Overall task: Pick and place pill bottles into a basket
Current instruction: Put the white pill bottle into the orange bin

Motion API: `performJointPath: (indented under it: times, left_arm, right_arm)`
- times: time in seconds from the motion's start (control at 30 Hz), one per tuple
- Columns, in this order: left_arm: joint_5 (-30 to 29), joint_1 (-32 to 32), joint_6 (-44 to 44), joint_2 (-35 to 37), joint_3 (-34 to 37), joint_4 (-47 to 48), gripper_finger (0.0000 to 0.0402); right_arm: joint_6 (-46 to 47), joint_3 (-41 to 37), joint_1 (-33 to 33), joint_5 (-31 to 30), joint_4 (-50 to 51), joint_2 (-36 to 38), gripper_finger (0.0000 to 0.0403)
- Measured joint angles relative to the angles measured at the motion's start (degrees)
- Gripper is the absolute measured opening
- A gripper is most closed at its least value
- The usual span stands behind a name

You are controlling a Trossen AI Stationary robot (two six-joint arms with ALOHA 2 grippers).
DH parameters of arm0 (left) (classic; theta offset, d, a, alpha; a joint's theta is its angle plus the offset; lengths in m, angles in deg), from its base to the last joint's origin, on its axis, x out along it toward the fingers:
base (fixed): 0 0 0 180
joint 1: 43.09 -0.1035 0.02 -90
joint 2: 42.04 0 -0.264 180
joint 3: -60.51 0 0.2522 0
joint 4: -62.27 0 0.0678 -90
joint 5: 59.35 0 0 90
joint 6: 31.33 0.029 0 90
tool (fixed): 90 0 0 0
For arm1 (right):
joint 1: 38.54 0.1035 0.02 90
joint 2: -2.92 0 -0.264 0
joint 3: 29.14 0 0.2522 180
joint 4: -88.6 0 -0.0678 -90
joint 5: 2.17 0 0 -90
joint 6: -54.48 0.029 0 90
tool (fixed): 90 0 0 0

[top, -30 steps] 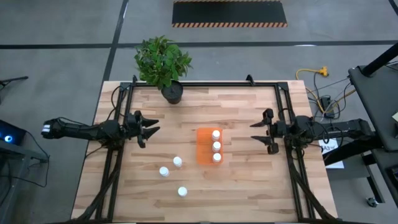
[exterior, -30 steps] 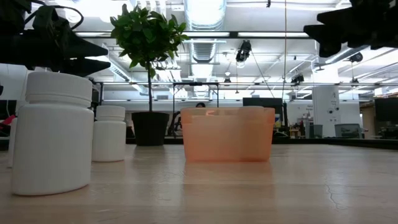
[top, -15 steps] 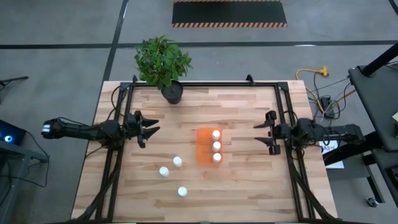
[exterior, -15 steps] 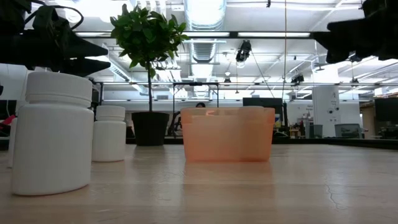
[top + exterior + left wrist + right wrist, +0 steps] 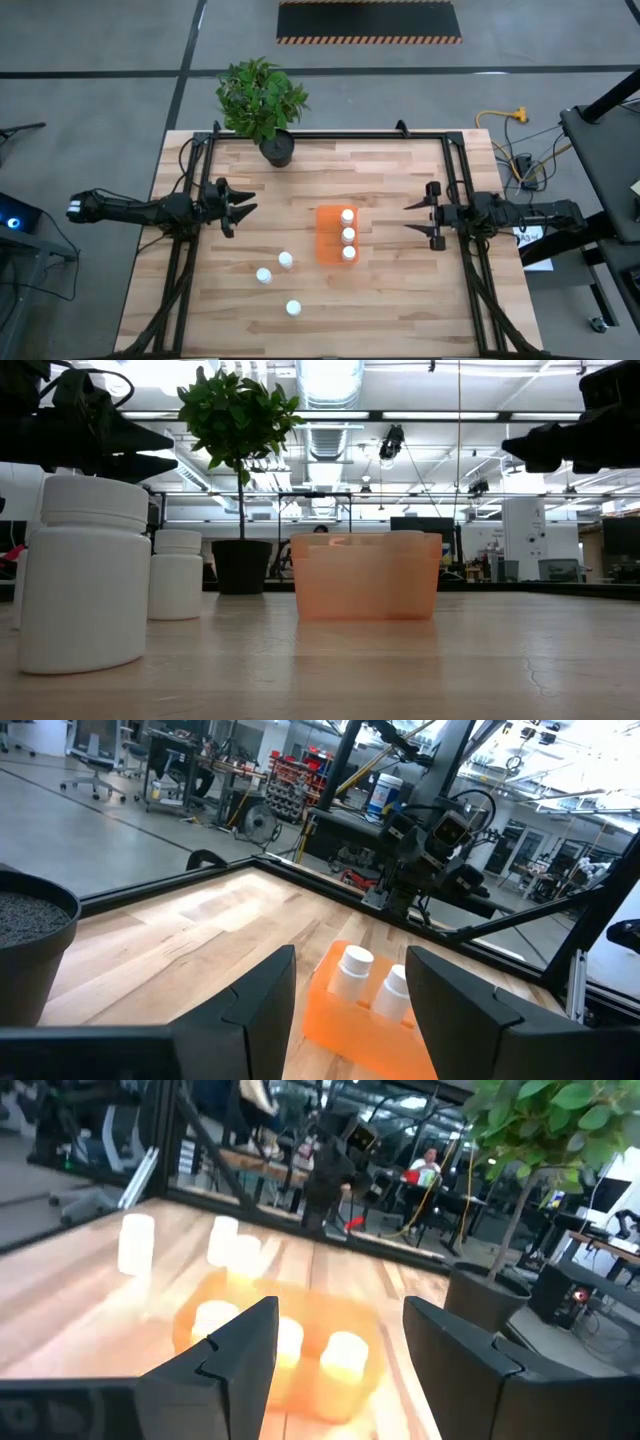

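The orange basket (image 5: 328, 236) stands mid-table with three white pill bottles (image 5: 348, 234) in a row along its right side. Three more bottles (image 5: 286, 260) (image 5: 264, 275) (image 5: 293, 308) stand on their bases on the wood, left of and nearer than the basket. In the low view two of them (image 5: 85, 585) (image 5: 177, 574) stand left of the basket (image 5: 365, 576). My left gripper (image 5: 247, 206) is open and empty, above the table left of the basket. My right gripper (image 5: 406, 218) is open and empty, right of the basket and pointing at it (image 5: 280, 1342).
A potted plant in a black pot (image 5: 277, 150) stands at the table's far edge, left of centre. Black frame rails (image 5: 460, 200) run along both sides of the table. Bare wood lies between the basket and my right gripper and along the near edge.
My right gripper has gone down toward the table at the basket's right and has stayed open. My left arm, the bottles and the basket have kept still.
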Motion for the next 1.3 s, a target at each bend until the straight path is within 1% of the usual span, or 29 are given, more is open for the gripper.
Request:
performJointPath:
  times: [0.3, 0.87, 1.2, 1.3]
  left_arm:
    - [0.0, 0.0, 0.0, 0.0, 0.0, 0.0, 0.0173]
    - [0.0, 0.0, 0.0, 0.0, 0.0, 0.0, 0.0173]
    - [-0.5, 0.0, 0.0, -0.1, 0.0, -4.4, 0.0173]
    - [-2.2, 0.0, -0.1, -0.1, 0.0, -6.5, 0.0173]
  right_arm:
    - [-3.5, 0.0, 0.0, 0.0, 1.4, -0.1, 0.0206]
    - [-3.3, 0.0, 0.0, 0.0, 1.4, -0.1, 0.0206]
    - [-3.3, 0.1, 0.0, 0.0, 1.4, -0.1, 0.0206]
    - [-3.3, 0.1, 0.0, 0.0, 1.4, -0.1, 0.0206]
